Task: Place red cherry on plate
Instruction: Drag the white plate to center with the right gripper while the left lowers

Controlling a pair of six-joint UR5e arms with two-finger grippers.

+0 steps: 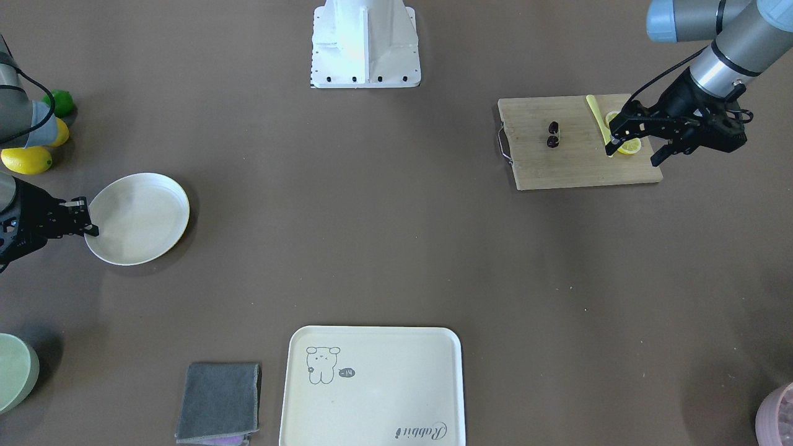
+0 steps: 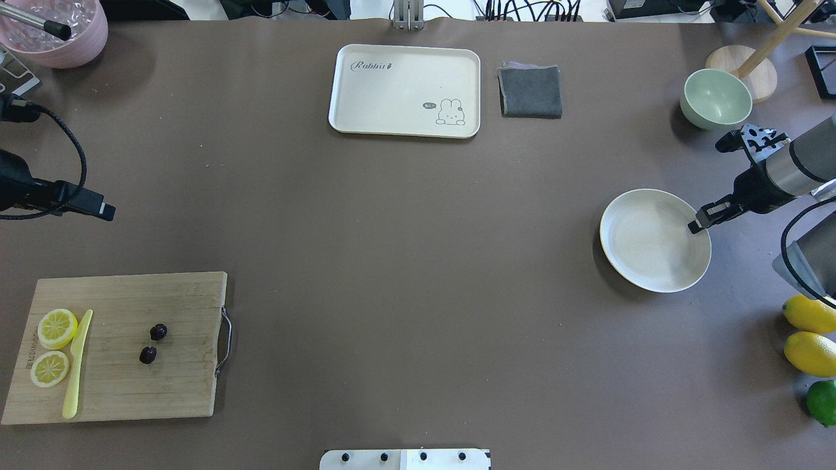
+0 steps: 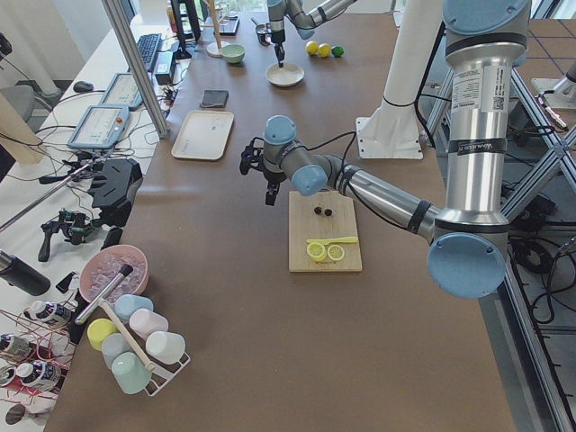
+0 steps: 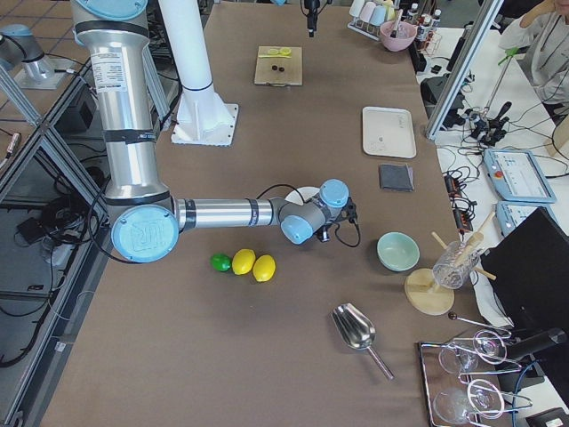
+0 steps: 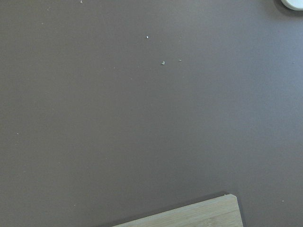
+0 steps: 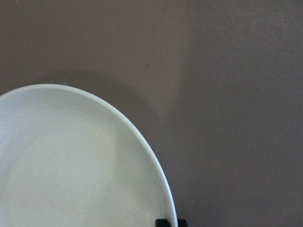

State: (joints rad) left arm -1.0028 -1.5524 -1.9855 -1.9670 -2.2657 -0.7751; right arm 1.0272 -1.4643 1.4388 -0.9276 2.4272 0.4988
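The red cherry (image 2: pixel 153 343), a pair of dark maroon fruits on a thin stem, lies on the wooden cutting board (image 2: pixel 130 391) at the near left; it also shows as the cherry (image 1: pixel 553 134) in the front-facing view. My left gripper (image 1: pixel 635 153) hangs open and empty, high up beyond the board's lemon end and apart from the cherry. Across the table on the right sits the cream plate (image 2: pixel 646 248), with nothing on it. My right gripper (image 2: pixel 693 226) is closing, its tips on either side of the plate's rim (image 6: pixel 142 142); whether they touch it I cannot tell.
Two lemon slices (image 2: pixel 57 328) and a yellow knife (image 2: pixel 77 365) share the board. A rabbit tray (image 2: pixel 405 91), a grey cloth (image 2: pixel 530 91) and a green bowl (image 2: pixel 715 98) stand at the far side. Lemons (image 2: pixel 810 313) and a lime (image 2: pixel 823 401) lie near right.
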